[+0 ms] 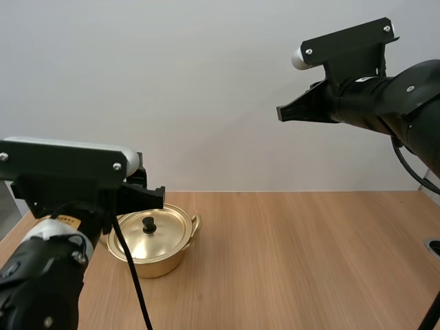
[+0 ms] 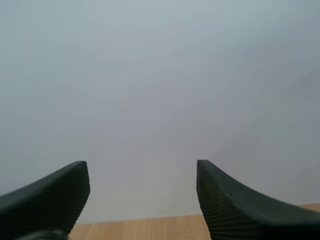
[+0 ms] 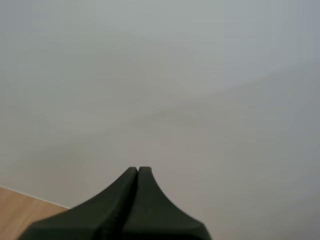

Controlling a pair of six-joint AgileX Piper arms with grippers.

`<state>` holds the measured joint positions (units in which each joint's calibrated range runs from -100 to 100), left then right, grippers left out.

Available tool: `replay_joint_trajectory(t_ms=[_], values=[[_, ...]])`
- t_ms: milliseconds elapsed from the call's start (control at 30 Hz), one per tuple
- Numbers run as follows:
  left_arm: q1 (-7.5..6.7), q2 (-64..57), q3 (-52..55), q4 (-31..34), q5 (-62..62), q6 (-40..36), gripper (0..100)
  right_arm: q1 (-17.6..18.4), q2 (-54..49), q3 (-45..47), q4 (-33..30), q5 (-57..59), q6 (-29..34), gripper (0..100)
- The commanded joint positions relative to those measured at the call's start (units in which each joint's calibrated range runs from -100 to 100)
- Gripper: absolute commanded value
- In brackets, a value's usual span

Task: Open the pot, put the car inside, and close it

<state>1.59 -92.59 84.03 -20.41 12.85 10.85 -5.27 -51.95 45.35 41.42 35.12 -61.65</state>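
A golden pot stands on the wooden table at the left, its lid on, with a black knob on top. My left gripper hovers well above and in front of the pot's left rim. In the left wrist view its fingers stand wide apart with nothing between them, pointing at the white wall. My right gripper is raised high at the right, well above the table. In the right wrist view its fingers lie together as one dark wedge.
The white wall rises behind the table's far edge. Bare wood stretches right of the pot. A dark fixture sits at the table's right edge.
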Motion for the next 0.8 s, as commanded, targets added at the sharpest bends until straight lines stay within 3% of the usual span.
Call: replay_joint_trajectory(t_ms=[0, 67, 233, 267, 333, 433, 533, 767], values=[[-0.20, -4.8, 4.8, 0.0, -1.4, 0.0, 100, 0.0, -0.1, 0.0, 0.7, 1.1, 0.0, 0], [-0.22, -6.4, 6.2, 0.0, 1.4, 0.0, 91, 0.0, -0.1, 0.0, 1.2, 1.1, 0.0, 0], [-0.22, -7.4, 6.8, 1.8, 7.4, 0.0, 49, 0.0, -0.1, 0.0, 1.3, 1.2, 0.0, 0], [-0.28, -7.4, 6.8, 5.7, 9.3, 0.0, 39, 0.0, -0.1, 0.0, 1.3, 1.2, 0.0, 0], [-0.54, -7.4, 6.9, 12.6, 14.3, -1.9, 30, 0.0, -0.1, 0.0, 1.3, 1.4, 0.0, 0], [-0.74, -7.4, 7.2, 18.2, 17.4, -8.7, 30, 0.0, -0.1, 0.0, 1.3, 2.5, 0.0, 0], [-1.00, -7.4, 7.2, 18.1, 17.9, -15.2, 31, 0.0, -0.1, 0.0, 1.3, 3.3, 0.0, 0], [-1.15, -7.4, 6.9, 17.7, 18.3, -15.2, 31, 0.0, -0.1, 0.0, 1.2, 3.4, 0.0, 0]])
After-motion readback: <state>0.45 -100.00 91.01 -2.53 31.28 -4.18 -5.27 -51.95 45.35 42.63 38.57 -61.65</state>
